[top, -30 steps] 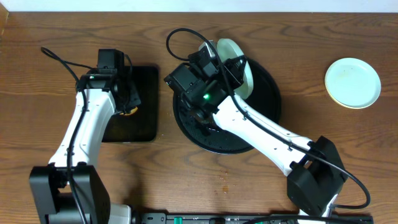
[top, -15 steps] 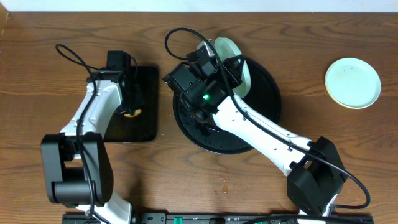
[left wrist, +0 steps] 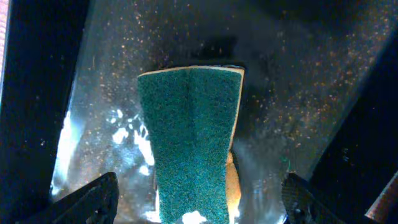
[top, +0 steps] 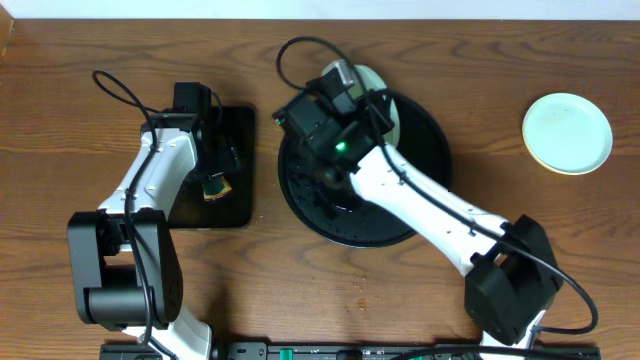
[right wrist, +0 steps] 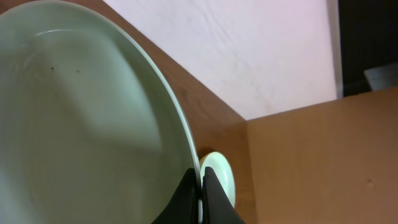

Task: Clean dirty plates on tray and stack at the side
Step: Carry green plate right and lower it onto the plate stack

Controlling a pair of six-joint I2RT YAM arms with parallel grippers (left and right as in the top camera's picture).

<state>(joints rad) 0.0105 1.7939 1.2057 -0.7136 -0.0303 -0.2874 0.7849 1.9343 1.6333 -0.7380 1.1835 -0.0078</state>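
Observation:
My right gripper (right wrist: 200, 194) is shut on the rim of a pale mint plate (right wrist: 81, 124). It holds the plate tilted on edge over the back of the round black tray (top: 432, 150). The overhead view shows this plate (top: 376, 78) partly hidden behind the right wrist. A second pale plate (top: 567, 132) lies flat on the bare wood at the right side. My left gripper (left wrist: 199, 204) is open over the rectangular tray, and a green sponge (left wrist: 189, 143) with a yellow underside lies free between its fingers (left wrist: 93, 200).
The sponge rests on the small rectangular black tray (top: 235, 130), whose surface is wet and speckled. Cables loop above both wrists. The right arm crosses the round tray's front half. A pale wall borders the table's far edge.
My left gripper has opened and let go of the sponge, which now lies on the rectangular tray. The right gripper turned slightly with the plate.

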